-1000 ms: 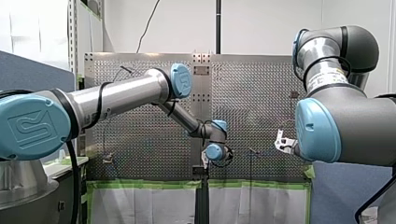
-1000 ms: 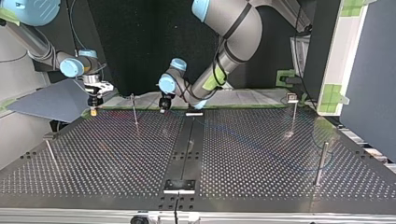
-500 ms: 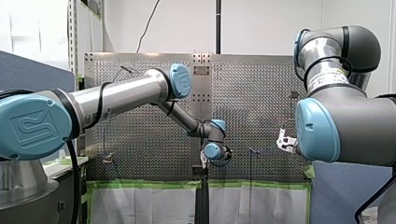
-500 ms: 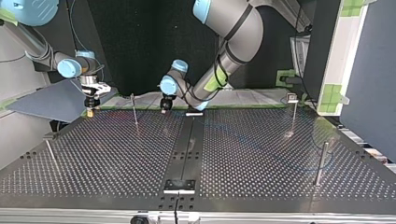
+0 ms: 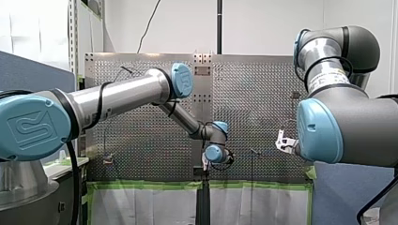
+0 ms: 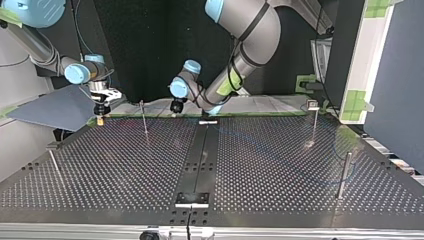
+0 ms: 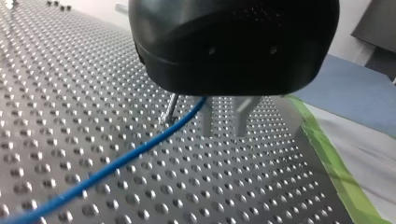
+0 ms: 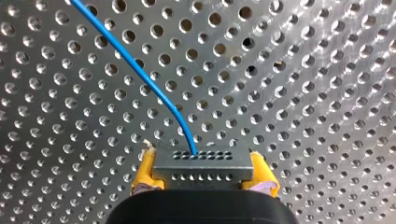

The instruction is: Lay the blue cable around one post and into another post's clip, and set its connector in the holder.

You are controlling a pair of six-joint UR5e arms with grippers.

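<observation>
One blue cable [image 7: 116, 163] snag on a post [image 7: 171, 107] and the connector [image 8: 203, 161] could be yanked from the clenched right end effector [image 8: 203, 175]; grip of the left end effector [image 7: 226, 129] can't be told.

Blue cable [image 7: 126, 156] goes behind L hand [image 7: 225, 133] body; grip unclear.

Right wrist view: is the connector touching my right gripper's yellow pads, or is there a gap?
Touching. The right wrist view shows the connector squeezed between the yellow pads of my right gripper, with no gap on either side.
</observation>
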